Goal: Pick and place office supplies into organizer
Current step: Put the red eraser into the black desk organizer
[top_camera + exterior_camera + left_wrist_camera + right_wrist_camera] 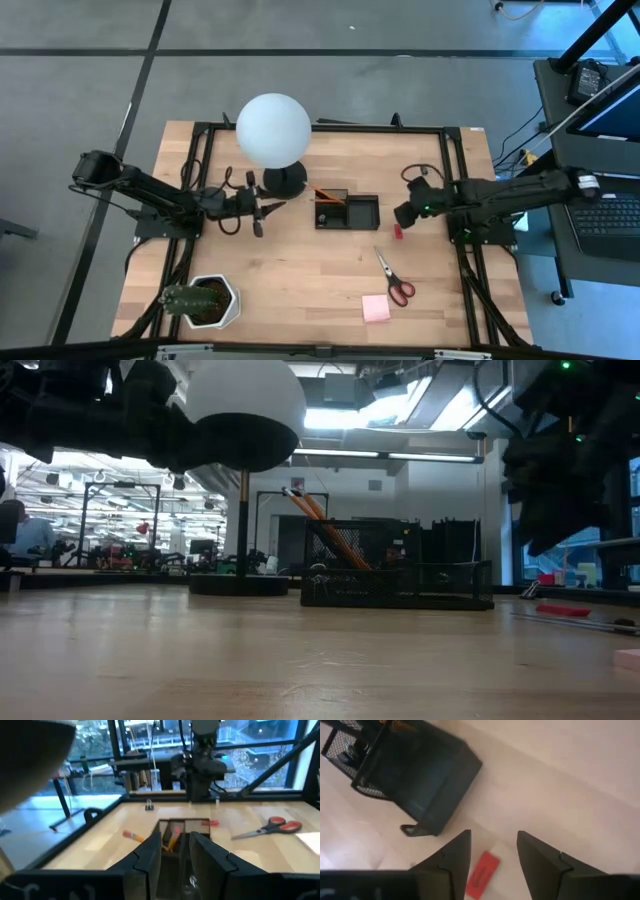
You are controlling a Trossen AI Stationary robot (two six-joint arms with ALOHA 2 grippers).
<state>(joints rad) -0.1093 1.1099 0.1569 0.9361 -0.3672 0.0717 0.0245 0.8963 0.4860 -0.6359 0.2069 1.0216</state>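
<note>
The black mesh organizer (pixel 360 213) stands mid-table, with orange pencils (pixel 325 194) leaning in its left compartment. A small red block (pixel 397 231) lies on the table just off the organizer's right end. Red-handled scissors (pixel 396 281) and a pink sticky-note pad (pixel 376 308) lie nearer the front edge. My right gripper (pixel 492 852) hangs open over the red block (pixel 482 872), slanting down, and the block shows below the gap between its fingers. My left gripper (pixel 175 850) is open and level, left of the organizer (pixel 175 827), pointing at it with nothing between its fingers.
A white globe lamp (pixel 273 130) on a round black base (pixel 284 180) stands just behind my left gripper (pixel 260 212). A green plant in a white pot (pixel 205 301) sits at the front left corner. Bare wood lies between the organizer and the front edge.
</note>
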